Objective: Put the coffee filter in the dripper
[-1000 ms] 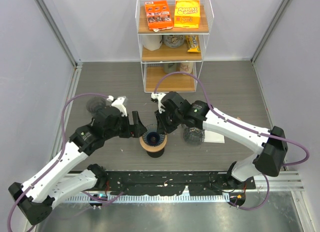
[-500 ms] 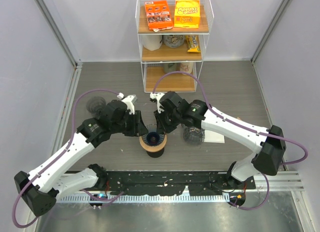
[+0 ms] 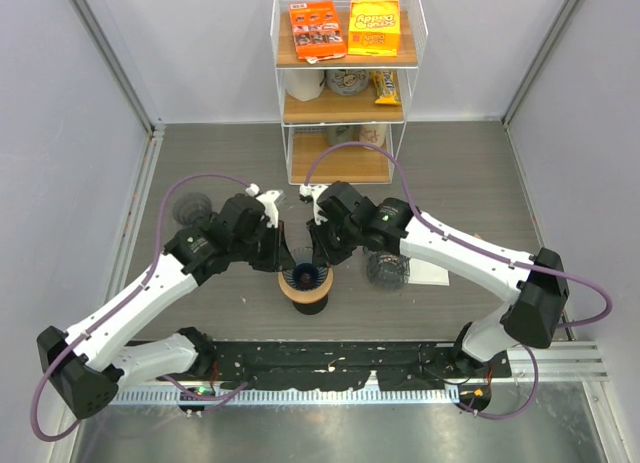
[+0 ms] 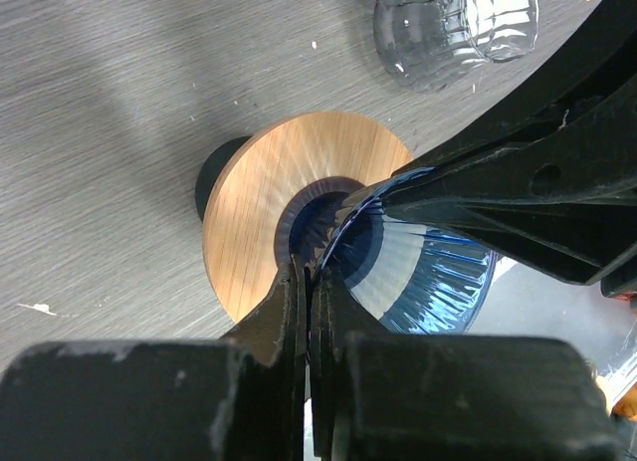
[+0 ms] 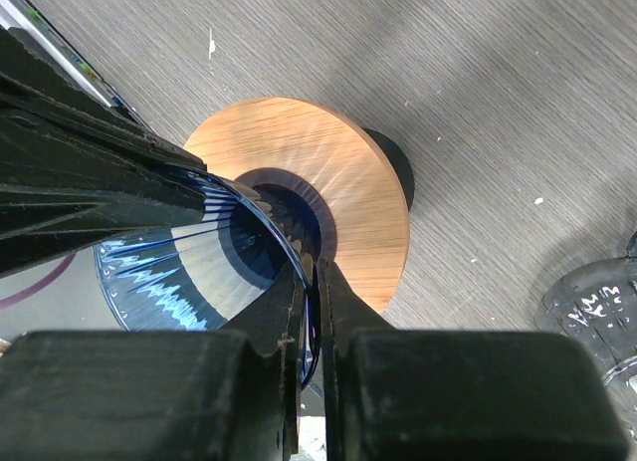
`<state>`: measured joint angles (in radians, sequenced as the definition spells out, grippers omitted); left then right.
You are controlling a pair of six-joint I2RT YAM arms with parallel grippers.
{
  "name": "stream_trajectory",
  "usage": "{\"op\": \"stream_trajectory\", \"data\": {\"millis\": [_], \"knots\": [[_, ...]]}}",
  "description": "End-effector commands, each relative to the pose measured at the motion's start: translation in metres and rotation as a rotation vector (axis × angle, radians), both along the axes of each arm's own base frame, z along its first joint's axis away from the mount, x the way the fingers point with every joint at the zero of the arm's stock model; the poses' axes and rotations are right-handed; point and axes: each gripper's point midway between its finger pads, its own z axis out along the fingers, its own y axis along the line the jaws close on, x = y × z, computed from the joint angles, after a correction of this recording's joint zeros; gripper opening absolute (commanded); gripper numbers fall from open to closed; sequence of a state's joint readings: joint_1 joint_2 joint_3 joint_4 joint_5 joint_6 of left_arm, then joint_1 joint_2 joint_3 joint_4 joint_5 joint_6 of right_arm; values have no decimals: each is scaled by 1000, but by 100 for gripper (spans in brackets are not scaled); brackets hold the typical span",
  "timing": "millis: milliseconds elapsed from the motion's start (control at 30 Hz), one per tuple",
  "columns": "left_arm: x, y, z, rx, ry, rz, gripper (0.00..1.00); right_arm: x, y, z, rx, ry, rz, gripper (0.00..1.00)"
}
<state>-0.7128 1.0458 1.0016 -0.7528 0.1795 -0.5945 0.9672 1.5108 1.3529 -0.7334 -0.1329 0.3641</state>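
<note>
Worktop (image 3: 480, 183): a grey wood-grain surface is carrying everything, and pale walls are closing it in on three sides.
Shelf rack (image 3: 340, 163): a white wire rack with wooden boards is standing at the far edge. An orange box (image 3: 317, 28) and a yellow box (image 3: 374, 25) are lying side by side on its top board.
Right arm (image 3: 470, 258): it is reaching in from the right and bending toward the middle, with a purple cable looping over it.
Left arm (image 3: 140, 303): it is reaching in from the left to meet the other arm over the same spot.
Right gripper (image 5: 314, 277): its jaws are pressing together on the right side of the cone's thin rim, and a blue edge is showing between them.
Left gripper (image 4: 307, 282): its jaws are pinching the opposite side of that rim, nearly touching each other.
Dripper (image 3: 307, 278): a clear blue ribbed cone is sitting in a wooden ring (image 4: 259, 212) at the middle of the worktop, between the two grippers.
Glass vessel (image 3: 387, 268): it is standing just right of the dripper, apart from it.
Second glass piece (image 3: 188, 208): it is sitting well to the left and is blurred.
White sheet (image 3: 432, 274): it is lying flat just right of the glass vessel.
Coffee filter: it is not showing clearly; whether the white sheet is the filter cannot be told.
</note>
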Motion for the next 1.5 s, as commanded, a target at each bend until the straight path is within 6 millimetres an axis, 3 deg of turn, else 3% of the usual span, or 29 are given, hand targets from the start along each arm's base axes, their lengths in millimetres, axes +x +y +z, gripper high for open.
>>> {"op": "stream_trajectory", "data": {"millis": [0, 500, 700, 833, 967, 1133, 1467], "knots": [[-5, 8, -14, 93, 26, -16, 0, -10, -26, -45, -181, 63, -2, 5], [-16, 32, -74, 288, 99, 17, 0, -20, -47, -93, -270, 111, -38, 6], [-19, 33, -79, 294, 95, 12, 0, -26, -54, -108, -278, 131, -57, 6], [-16, 46, -84, 358, 71, 42, 0, -25, -62, -112, -298, 115, -80, 6], [-15, 37, -76, 328, 62, 8, 0, -22, -56, -105, -271, 100, -76, 5], [-11, 4, -53, 159, 15, -49, 0, -12, -37, -80, -194, 71, -72, 7], [-6, -7, -29, 110, -29, -62, 4, -4, -10, -38, -57, 30, -44, 9]]}}
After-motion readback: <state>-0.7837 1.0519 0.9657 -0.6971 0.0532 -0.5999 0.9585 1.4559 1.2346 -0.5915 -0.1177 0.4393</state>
